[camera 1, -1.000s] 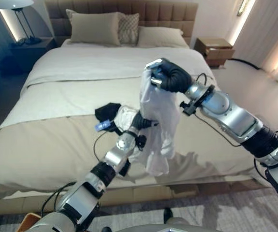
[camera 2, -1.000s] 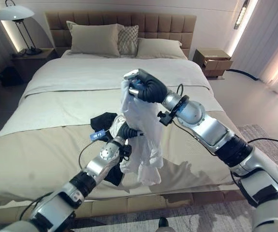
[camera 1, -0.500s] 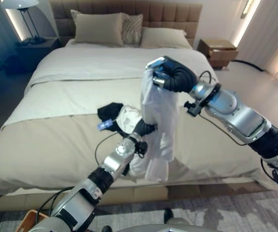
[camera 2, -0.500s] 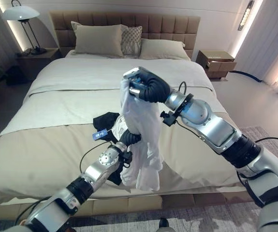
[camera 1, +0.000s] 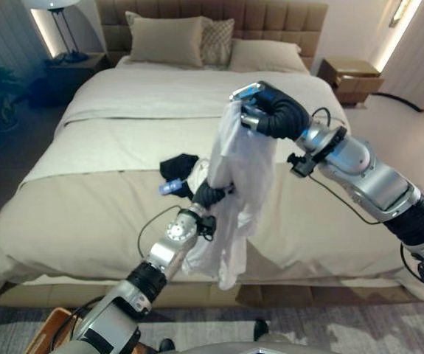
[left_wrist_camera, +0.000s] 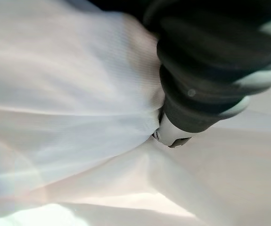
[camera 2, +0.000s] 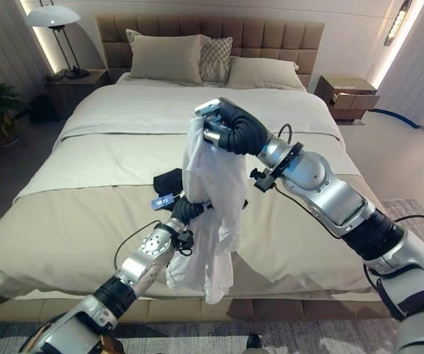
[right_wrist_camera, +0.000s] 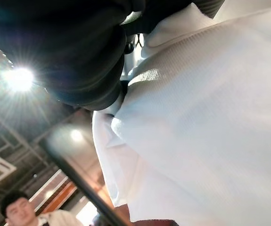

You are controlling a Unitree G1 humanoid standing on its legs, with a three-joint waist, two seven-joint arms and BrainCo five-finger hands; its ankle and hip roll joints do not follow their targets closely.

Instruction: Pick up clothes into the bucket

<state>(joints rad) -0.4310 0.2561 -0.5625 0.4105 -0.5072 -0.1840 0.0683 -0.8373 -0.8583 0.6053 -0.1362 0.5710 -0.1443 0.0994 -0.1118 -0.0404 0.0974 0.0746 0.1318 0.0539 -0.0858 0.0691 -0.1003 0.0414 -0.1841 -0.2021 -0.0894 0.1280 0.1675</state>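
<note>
A white garment (camera 1: 235, 184) hangs in the air over the near half of the bed (camera 1: 86, 214). My right hand (camera 1: 270, 112) is shut on its top edge and holds it high. Lower down, my left hand (camera 1: 206, 194) is curled into the middle of the cloth, which folds in around its fingers (left_wrist_camera: 173, 134). The right wrist view has the white garment (right_wrist_camera: 210, 117) draping from the dark cover. A black garment (camera 1: 180, 165) lies on the bed just behind the left hand. An orange-brown container rim (camera 1: 51, 335) shows on the floor at the lower left.
Pillows (camera 1: 166, 40) lean on the headboard. A lamp (camera 2: 55, 16) stands on the left nightstand, and a wooden nightstand (camera 1: 353, 77) with an open drawer is on the right. A grey rug (camera 1: 329, 332) lies before the bed. A person (right_wrist_camera: 17, 212) appears in the right wrist view.
The whole view has shifted, so the camera moved. The right hand keeps its hold on the white garment, and the left hand has now closed on it too; its lower end now hangs past the bed's front edge.
</note>
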